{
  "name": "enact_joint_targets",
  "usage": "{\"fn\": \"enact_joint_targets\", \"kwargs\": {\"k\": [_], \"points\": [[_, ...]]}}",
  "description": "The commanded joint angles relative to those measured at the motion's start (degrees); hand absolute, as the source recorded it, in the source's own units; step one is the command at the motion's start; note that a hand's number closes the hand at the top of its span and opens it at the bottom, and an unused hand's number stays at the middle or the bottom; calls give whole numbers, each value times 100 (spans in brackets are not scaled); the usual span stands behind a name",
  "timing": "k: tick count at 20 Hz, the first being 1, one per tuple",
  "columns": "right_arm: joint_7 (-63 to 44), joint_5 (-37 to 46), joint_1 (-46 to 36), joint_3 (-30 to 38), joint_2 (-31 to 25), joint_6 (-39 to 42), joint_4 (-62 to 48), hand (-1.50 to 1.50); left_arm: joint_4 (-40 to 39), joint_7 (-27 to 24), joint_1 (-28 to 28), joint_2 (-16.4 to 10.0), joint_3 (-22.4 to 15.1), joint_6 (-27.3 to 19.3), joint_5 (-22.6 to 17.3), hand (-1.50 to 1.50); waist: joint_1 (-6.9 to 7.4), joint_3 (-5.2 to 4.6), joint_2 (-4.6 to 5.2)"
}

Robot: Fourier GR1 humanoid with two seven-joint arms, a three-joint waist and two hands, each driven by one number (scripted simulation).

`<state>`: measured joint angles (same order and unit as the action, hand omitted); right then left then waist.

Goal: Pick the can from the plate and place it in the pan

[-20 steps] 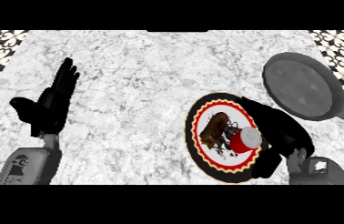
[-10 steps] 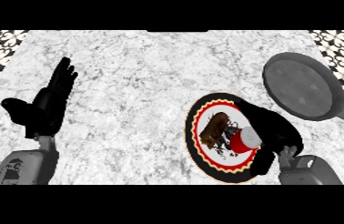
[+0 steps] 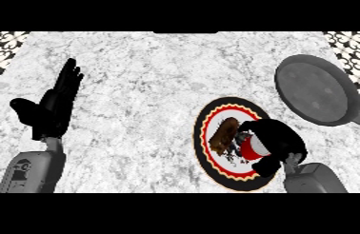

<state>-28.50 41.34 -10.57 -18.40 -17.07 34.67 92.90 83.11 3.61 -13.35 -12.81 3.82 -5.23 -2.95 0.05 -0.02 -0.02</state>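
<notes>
Single view from the robot's head, facing steeply down, close over the counter (image 3: 155, 71), far edge at top

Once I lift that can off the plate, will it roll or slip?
Likely rigid: the can looks like a hard cylinder, so the right hand curled round it should not crush it. It could roll if laid sideways in the pan.

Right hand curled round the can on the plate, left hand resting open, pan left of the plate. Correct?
No: the head view shows the pan right of the plate, not left. The right hand does curl round the can on the plate, and the left hand rests open.
</notes>
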Motion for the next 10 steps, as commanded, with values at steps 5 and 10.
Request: {"fn": "enact_joint_targets", "kwargs": {"k": [5, 10], "points": [[802, 479, -463, 54, 147, -2, -649, 150, 302, 153, 157, 249, -90, -102, 237, 0, 11, 2, 1], [-712, 805, -833, 42, 1339, -351, -1011, 150, -61, 241, -304, -106, 262, 254, -60, 0, 52, -1, 20]]}}
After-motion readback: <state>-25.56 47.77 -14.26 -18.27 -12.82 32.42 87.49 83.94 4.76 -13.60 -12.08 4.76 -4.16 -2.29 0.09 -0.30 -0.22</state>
